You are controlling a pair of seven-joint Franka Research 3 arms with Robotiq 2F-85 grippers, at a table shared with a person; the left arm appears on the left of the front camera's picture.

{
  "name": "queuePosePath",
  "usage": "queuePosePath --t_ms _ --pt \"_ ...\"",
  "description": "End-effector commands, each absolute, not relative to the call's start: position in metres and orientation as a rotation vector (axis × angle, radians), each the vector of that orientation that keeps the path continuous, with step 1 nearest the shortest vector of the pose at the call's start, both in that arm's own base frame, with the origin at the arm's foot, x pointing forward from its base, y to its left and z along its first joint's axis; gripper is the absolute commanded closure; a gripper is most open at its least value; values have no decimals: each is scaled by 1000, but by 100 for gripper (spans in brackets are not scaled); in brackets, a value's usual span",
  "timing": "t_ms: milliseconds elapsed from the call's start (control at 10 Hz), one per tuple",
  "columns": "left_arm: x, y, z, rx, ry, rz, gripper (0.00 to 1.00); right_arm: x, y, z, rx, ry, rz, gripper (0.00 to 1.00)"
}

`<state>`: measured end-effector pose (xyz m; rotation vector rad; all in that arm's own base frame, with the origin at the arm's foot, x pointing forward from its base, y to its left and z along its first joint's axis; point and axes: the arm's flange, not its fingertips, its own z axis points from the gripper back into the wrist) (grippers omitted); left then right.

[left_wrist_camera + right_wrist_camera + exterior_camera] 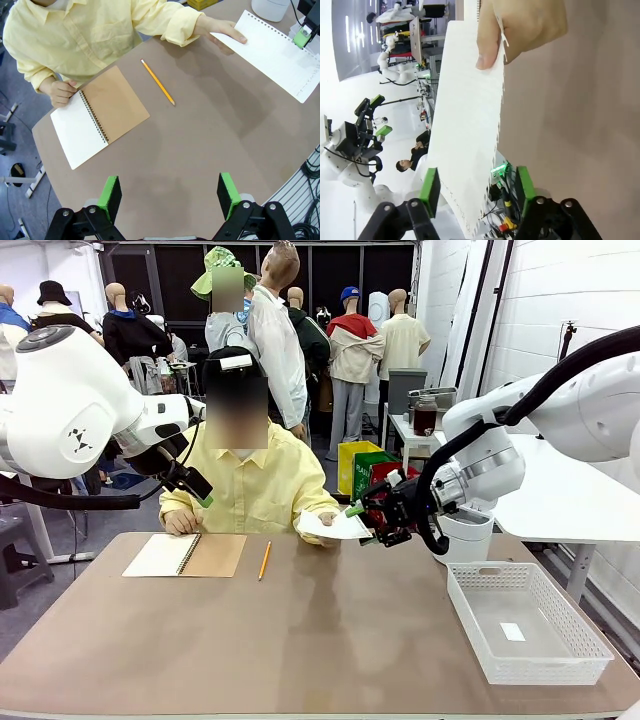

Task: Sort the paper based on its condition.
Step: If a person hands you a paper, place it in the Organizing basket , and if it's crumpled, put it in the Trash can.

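Paper (pixel 465 115), held above the table (pixel 300 640) by the person's hand (pixel 520 25), sits between the right gripper's (pixel 476 190) part-open jaws, seemingly unpinched, so an early release could drop it; left gripper (pixel 170 197) gapes empty.

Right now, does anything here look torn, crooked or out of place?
Only the paper in the person's hand: one edge is ragged with torn spiral holes, though the sheet looks flat and uncreased. The right gripper straddles its free end, jaws open. The pencil and notebook lie flat on the table.
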<state>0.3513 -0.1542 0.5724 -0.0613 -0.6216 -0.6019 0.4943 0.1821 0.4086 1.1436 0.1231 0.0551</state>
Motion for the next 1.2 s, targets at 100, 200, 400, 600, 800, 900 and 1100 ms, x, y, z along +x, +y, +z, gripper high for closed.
queuePosePath --t_ms 100,200,400,600,800,900,1100 --pt "351 -154 573 -61 -623 -602 0 504 186 410 1157 144 19 53" --pt "351 -154 573 -61 -623 -602 0 506 183 410 1150 140 11 58" --pt "351 -154 573 -61 -623 -602 0 507 178 407 1131 137 -5 72" --pt "351 -154 573 -61 -623 -602 0 507 179 406 1129 135 -11 100" --pt "351 -154 573 -61 -623 -602 0 507 182 405 1121 141 1 100" --pt "351 -154 573 -61 -623 -602 0 507 183 404 1125 139 -2 100" --pt "351 -154 573 -61 -623 -602 0 506 177 407 1117 101 9 100"
